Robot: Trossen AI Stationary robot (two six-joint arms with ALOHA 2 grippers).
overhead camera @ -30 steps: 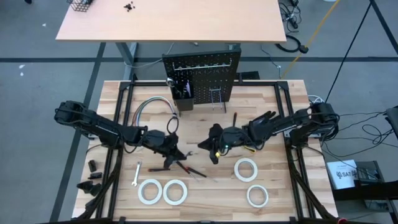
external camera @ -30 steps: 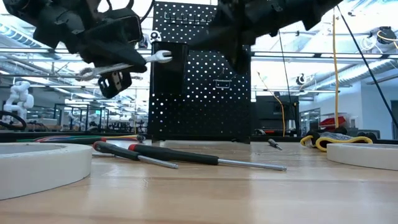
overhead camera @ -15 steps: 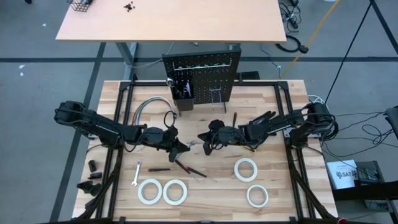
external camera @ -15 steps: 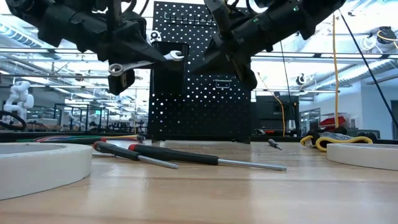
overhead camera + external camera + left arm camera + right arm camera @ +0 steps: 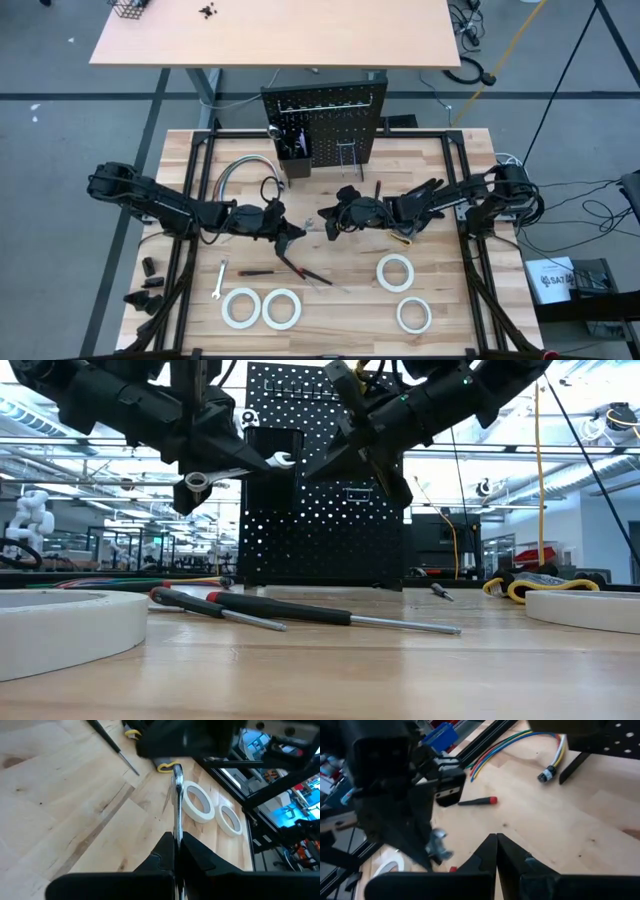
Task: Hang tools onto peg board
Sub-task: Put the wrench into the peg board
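- Left gripper (image 5: 296, 233) up off the wooden table (image 5: 450, 300), in front of the peg board (image 5: 325, 118), fingers clamped tight on a silver wrench (image 5: 232, 467).
- Wrench held roughly level in the air, open-ended jaw pointing toward the right gripper (image 5: 322, 222), ring end sticking out the other side of the left gripper.
- Right gripper hanging in front of the peg board too, tip to tip with the left one, fingers pressed together, nothing between them.
- Seen from the left wrist: wrench shaft (image 5: 177, 805) running straight out from between the dark fingers (image 5: 197, 854) toward the other arm's dark bulk.
- Peg board standing upright at the far edge of the table, small black bin (image 5: 294, 150) on its front, a wire hook (image 5: 347, 158) beside the bin.
- On the table in front of the peg board and below the grippers: two black-handled screwdrivers (image 5: 330, 614) lying crossed.
- Second wrench (image 5: 220, 280) flat on the table, left of the screwdrivers.
- Four white tape rolls along the table's near edge, farthest from the peg board: two (image 5: 241, 307) (image 5: 282, 308) on the left side, two (image 5: 396, 271) (image 5: 414, 315) on the right.
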